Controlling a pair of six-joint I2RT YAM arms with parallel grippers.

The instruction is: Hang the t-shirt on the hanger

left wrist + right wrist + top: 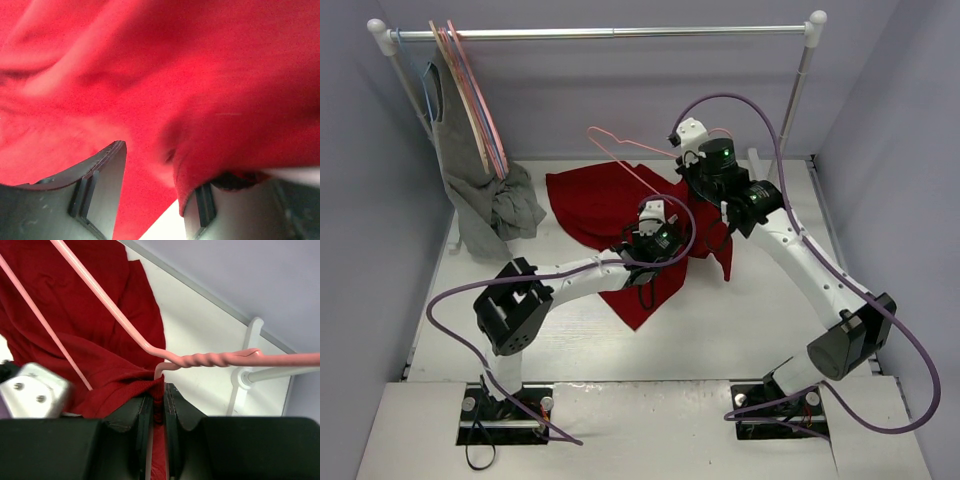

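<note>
Beside the hanger [210, 360] neck, right gripper [157, 407] pinched the t-shirt [75, 305] at its likely floppy edge, a sound hold; left gripper [156, 182] gaped.

You see the deep-red cloth t-shirt [590, 205]: soft, matt, finely woven | the thin pale-pink wire hanger [210, 360]: smooth, slightly glossy coating | the silver metal rail [620, 33]: shiny | the white table top [740, 320]: matt

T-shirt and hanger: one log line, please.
left hand: open, at t-shirt | right hand: shut on t-shirt beside hanger | hanger: one end in t-shirt, the other still out
</note>
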